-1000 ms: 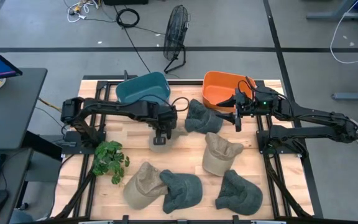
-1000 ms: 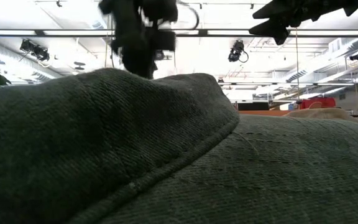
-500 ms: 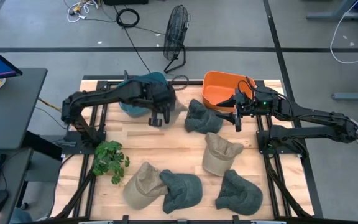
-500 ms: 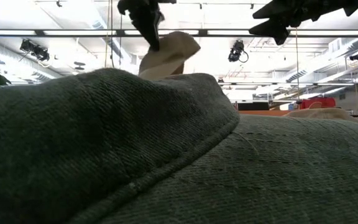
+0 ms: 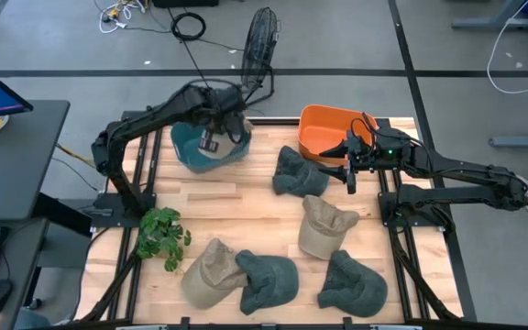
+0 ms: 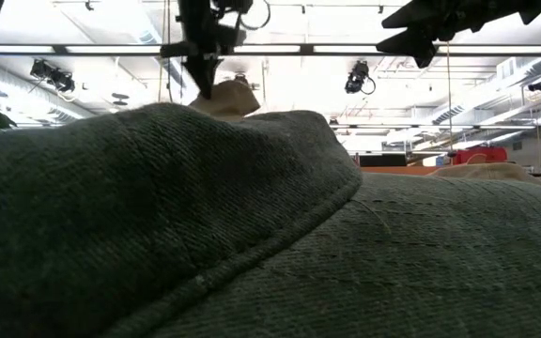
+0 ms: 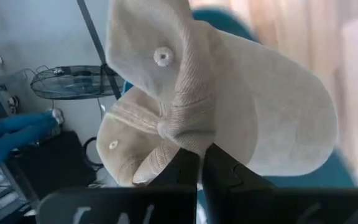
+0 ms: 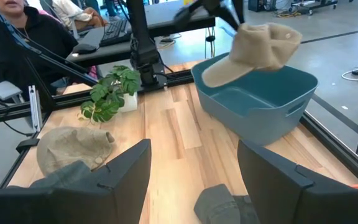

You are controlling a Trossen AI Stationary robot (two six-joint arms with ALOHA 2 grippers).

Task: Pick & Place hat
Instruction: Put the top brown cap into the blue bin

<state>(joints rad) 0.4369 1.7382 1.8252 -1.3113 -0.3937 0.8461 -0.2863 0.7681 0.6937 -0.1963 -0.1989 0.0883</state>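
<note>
My left gripper (image 5: 211, 139) is shut on a beige cap (image 8: 257, 46) and holds it above the teal bin (image 5: 191, 151) at the table's far left. The same cap fills the left wrist view (image 7: 229, 106) and peeks over a green hat in the low view (image 6: 225, 99). My right gripper (image 5: 349, 170) is open and hovers at the near edge of the orange bin (image 5: 333, 128), beside a green hat (image 5: 296, 172) that lies on the table. My left gripper pinches a bunched fold of the cap's crown (image 7: 178, 132) between its two fingers (image 7: 185, 167), coming from above and pointing down. The cap hangs tilted below the fingers, lifted clear, over the teal bin's opening (image 8: 260, 93).
Several more hats lie on the table: a beige one (image 5: 324, 225) at centre right, a beige one (image 5: 211, 270) and a green one (image 5: 269, 280) near the front, another green one (image 5: 351, 282) at front right. A potted plant (image 5: 161, 234) stands at the left.
My left gripper, shut on the beige cap, has risen from the table's middle and swung toward the far left. The cap has been lifted clear of the table and now hangs over the teal bin.
</note>
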